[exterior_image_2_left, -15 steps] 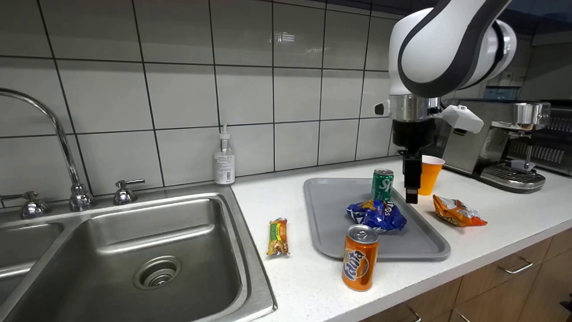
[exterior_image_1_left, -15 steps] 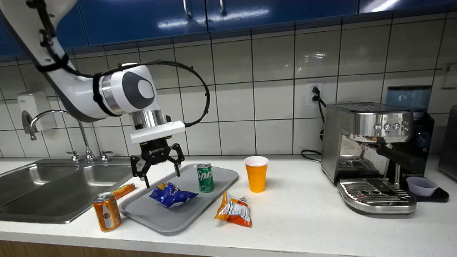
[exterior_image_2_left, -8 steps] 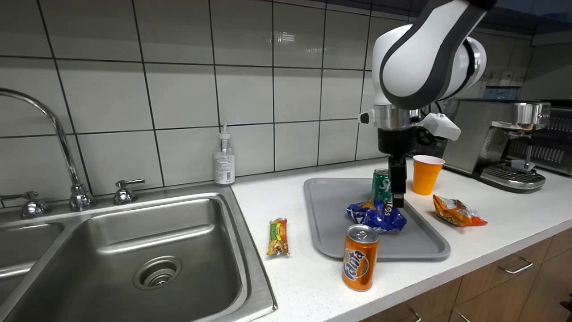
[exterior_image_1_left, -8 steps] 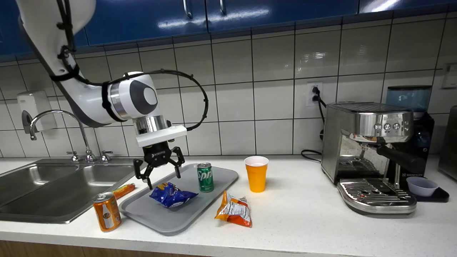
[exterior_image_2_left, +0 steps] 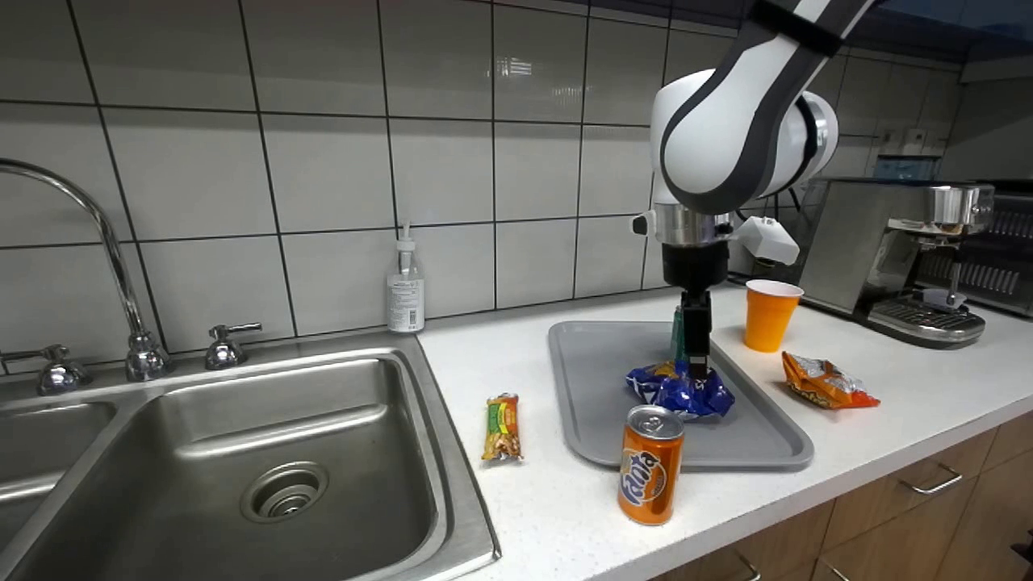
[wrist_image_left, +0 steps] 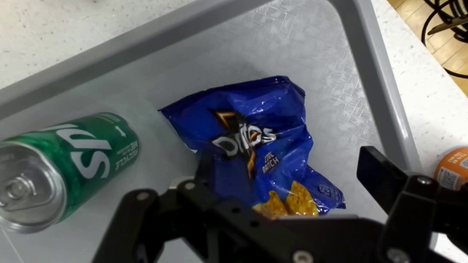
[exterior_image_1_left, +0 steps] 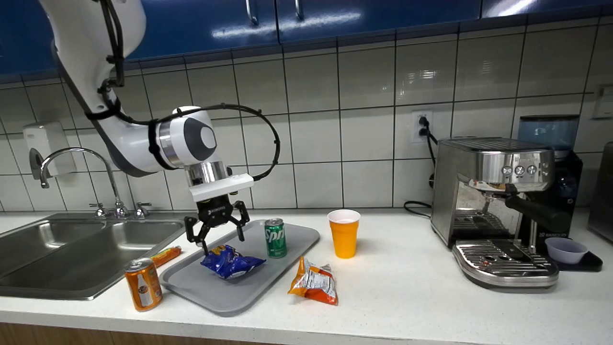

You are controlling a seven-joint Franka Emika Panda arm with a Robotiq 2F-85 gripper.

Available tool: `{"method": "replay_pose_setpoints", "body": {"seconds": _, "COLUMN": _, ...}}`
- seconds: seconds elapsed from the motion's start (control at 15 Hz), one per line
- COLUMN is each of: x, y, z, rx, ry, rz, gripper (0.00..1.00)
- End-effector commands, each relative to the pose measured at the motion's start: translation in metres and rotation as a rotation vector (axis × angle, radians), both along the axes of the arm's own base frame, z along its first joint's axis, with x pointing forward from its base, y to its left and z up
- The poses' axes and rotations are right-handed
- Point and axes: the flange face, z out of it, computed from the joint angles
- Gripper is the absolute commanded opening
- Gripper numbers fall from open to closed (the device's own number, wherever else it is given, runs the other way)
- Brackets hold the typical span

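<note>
Just below the gripper (exterior_image_1_left: pixel 223 244), a bag of chips (wrist_image_left: pixel 256 138) lies on a tray (wrist_image_left: pixel 380 84).
The fingers (wrist_image_left: pixel 382 179) stand apart, holding nothing; whether they brush the bag, I cannot tell. Centring over it before a soft squeeze seems best, keeping clear of the green can (wrist_image_left: pixel 80 160) nearby; the orange can (exterior_image_1_left: pixel 143 285) stands farther out.

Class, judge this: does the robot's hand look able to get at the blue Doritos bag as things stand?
Probably yes. The hand hangs open over the blue Doritos bag, and nothing lies on that bag. The green Sprite can stands apart from the bag, seemingly leaving the way free.
</note>
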Motion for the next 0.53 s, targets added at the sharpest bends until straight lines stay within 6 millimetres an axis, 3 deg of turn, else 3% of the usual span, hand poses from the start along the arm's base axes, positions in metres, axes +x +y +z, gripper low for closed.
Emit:
{"method": "replay_pose_setpoints", "body": {"seconds": 0.0, "x": 0.015, "y": -0.002, "z": -0.001, "rx": 0.009, "ry": 0.003, "rz": 0.019, "gripper": 1.0}}
{"method": "replay_pose_setpoints", "body": {"seconds": 0.47, "x": 0.026, "y": -0.009, "z": -0.005, "rx": 0.013, "ry": 0.005, "rz": -0.001, "gripper": 1.0}}
